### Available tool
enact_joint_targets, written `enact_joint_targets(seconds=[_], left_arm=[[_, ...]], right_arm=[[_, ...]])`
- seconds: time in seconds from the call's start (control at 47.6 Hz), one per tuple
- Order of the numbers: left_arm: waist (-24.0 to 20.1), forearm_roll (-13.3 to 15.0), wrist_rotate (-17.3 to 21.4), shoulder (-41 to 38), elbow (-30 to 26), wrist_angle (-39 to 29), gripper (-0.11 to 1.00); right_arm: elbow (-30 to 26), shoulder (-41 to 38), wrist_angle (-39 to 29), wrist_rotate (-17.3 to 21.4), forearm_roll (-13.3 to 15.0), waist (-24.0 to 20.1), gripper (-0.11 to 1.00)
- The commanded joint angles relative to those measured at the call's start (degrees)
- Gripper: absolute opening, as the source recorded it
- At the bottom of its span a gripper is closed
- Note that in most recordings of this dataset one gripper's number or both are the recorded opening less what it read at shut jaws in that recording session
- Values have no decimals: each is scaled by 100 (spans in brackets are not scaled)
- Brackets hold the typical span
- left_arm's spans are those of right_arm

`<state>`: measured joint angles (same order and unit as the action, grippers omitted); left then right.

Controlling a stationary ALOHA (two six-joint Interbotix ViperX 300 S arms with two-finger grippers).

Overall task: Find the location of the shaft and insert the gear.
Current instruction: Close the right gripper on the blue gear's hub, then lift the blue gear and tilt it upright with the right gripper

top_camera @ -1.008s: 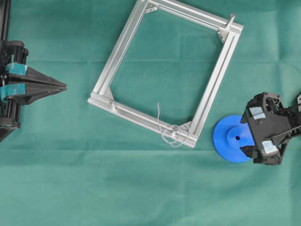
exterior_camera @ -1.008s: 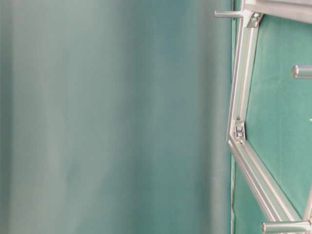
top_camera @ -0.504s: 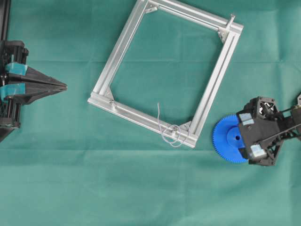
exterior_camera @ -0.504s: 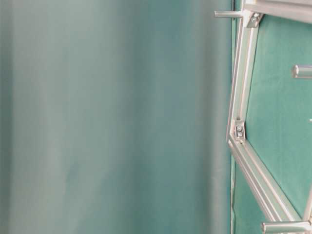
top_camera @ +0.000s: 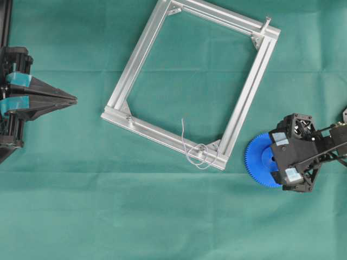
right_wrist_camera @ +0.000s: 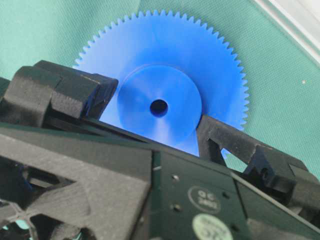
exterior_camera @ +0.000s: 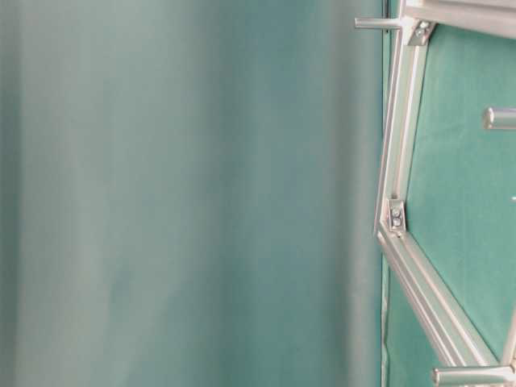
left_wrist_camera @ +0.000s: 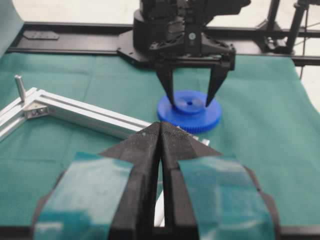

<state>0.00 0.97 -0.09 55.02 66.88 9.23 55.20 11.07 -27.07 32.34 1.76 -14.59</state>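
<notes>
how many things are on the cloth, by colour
blue: 1, the gear
silver: 2, the aluminium frame and the loose wire at its corner
black: 0
total: 3

A square aluminium frame [top_camera: 191, 81] lies on green cloth [top_camera: 108, 206], wire [top_camera: 196, 151] at one corner.

You can make out two round QC stickers [right_wrist_camera: 203, 198] on the right gripper's black plastic housing; their smaller print stays illegible.
</notes>
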Motion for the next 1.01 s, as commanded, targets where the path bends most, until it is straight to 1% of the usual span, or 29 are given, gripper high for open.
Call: enact_joint_targets(seconds=[0.0, 0.168, 0.315, 0.441, 0.525, 0.651, 0.987], left_arm=[[-9, 9, 0, -53, -114, 26, 1], [-9, 9, 0, -53, -114, 26, 1], [-18, 9, 0, -53, -114, 26, 1], [-18, 9, 0, -53, -114, 26, 1], [-18, 9, -9, -53, -114, 26, 1], [-18, 9, -9, -53, -114, 26, 1], [-9, 9, -9, -53, -105, 26, 1]], right_arm=[[-35, 9, 18, 9, -9, -18, 93], [-35, 0, 9, 18, -18, -18, 93], [-26, 0, 9, 132, -18, -18, 93], [-9, 0, 0, 149, -18, -18, 91], [-18, 9, -18, 141, -18, -18, 87], [-18, 0, -18, 149, -18, -18, 69], [-62, 9, -290, 158, -105, -18, 69]])
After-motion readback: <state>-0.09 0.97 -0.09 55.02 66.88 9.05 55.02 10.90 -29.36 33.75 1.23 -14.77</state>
